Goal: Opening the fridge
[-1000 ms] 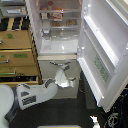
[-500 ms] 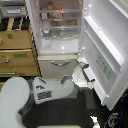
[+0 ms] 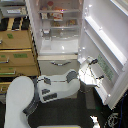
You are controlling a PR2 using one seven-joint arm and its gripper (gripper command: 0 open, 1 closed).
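Observation:
The tall white fridge (image 3: 59, 46) stands with its upper door (image 3: 107, 45) swung wide to the exterior view's right. Its white shelved interior shows, with a few items on the upper shelves (image 3: 57, 15). A lower drawer with a silver handle (image 3: 59, 63) is shut below. My white arm (image 3: 55, 86) reaches from the lower left toward the inner face of the door. My gripper (image 3: 94, 69) is at the lower inner side of the door with its dark fingers spread, holding nothing. Whether it touches the door is unclear.
A tan wooden drawer cabinet (image 3: 17, 52) stands on the exterior view's left of the fridge. My round white body (image 3: 20, 100) fills the lower left. The floor is dark, with cables (image 3: 112, 120) at the lower right by the door's corner.
My arm has swung from below the fridge compartment to the right, bringing the gripper up against the inner side of the open door. The door stands wider open.

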